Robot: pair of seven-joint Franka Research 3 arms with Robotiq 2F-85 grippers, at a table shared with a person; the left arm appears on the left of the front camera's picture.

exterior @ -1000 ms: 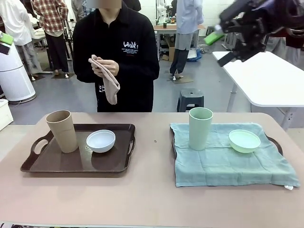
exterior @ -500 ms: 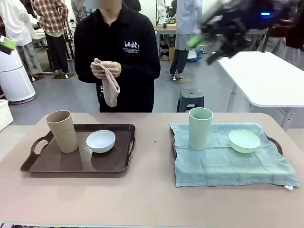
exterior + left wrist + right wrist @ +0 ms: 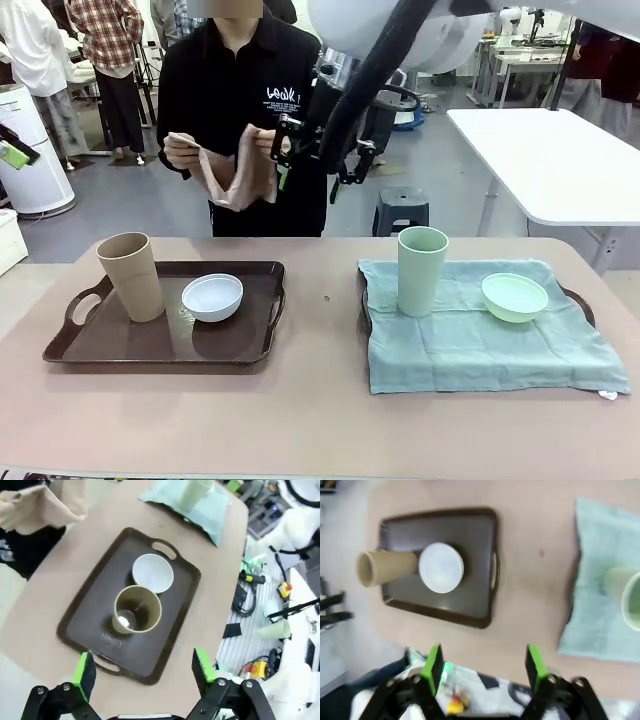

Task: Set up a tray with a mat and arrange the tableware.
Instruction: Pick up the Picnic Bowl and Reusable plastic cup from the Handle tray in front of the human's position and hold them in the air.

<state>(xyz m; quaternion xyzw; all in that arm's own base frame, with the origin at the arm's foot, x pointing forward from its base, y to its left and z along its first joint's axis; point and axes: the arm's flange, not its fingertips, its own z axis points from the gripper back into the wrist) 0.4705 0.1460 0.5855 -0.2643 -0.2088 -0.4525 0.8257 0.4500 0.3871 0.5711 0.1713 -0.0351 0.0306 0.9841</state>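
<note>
The right gripper (image 3: 484, 660) hangs high over the table (image 3: 300, 420), its green-padded jaws spread wide with nothing between them. In the front view its arm reaches across the middle, so the gripper sits in front of the person's chest, just beside the tan cloth (image 3: 240, 170) that the person's hands (image 3: 185, 150) hold up.

The left gripper (image 3: 143, 664) is also wide open and empty, looking down from above the brown tray (image 3: 150, 345).

In the front view the tan cup (image 3: 132, 275) stands upright at the left of that tray, with the white bowl (image 3: 212, 296) just beside it. Well apart on the right, the pale green cup (image 3: 422, 270) and the pale green bowl (image 3: 515, 296) rest on the green mat (image 3: 480, 345).

That view alone reveals a dark tray handle (image 3: 580, 300) poking out from under the mat. The left wrist view looks straight down into the tan cup, where a pale glint shows at the bottom. It also catches the cloth at its top left corner.

The right wrist view is blurred. The tan cup looks tipped sideways there, and the green cup is cut off by the right edge.
</note>
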